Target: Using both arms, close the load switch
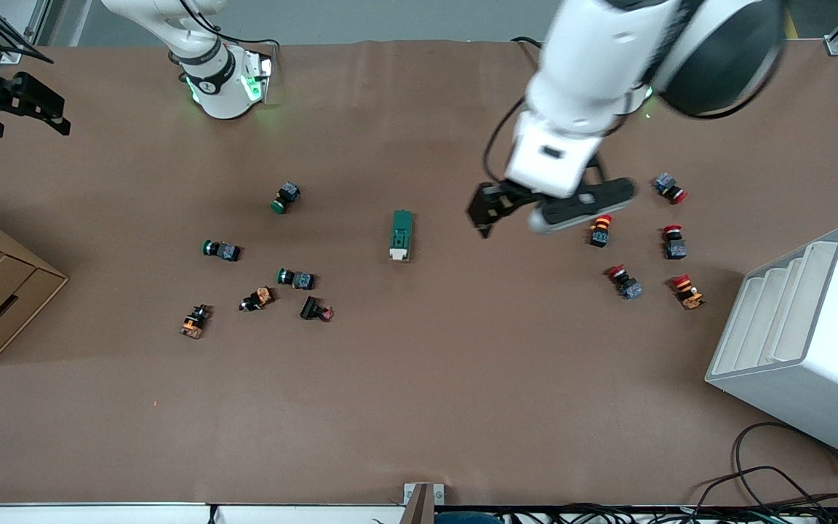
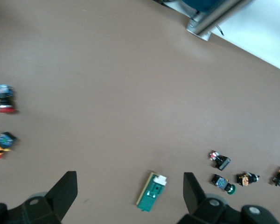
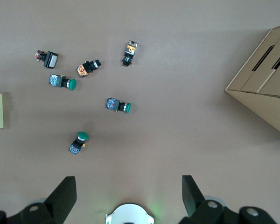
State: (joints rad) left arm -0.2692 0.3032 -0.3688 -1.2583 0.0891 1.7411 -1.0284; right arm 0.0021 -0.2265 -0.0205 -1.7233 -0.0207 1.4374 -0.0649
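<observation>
Load switch [image 1: 401, 235] bare of labels — left pincer [image 1: 482, 209] open above table.

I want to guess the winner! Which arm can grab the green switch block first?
Probably the left. The left gripper hangs open beside the load switch; the right gripper waits open at the table's edge.

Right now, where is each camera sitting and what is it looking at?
Front view: high across the table, facing both arms; the left gripper hangs beside the load switch.
Left wrist view: on the left arm, looking down between its open fingers at the switch.
Right wrist view: on the waiting right arm, over push buttons; its fingers show.
All three share the switch.
</observation>
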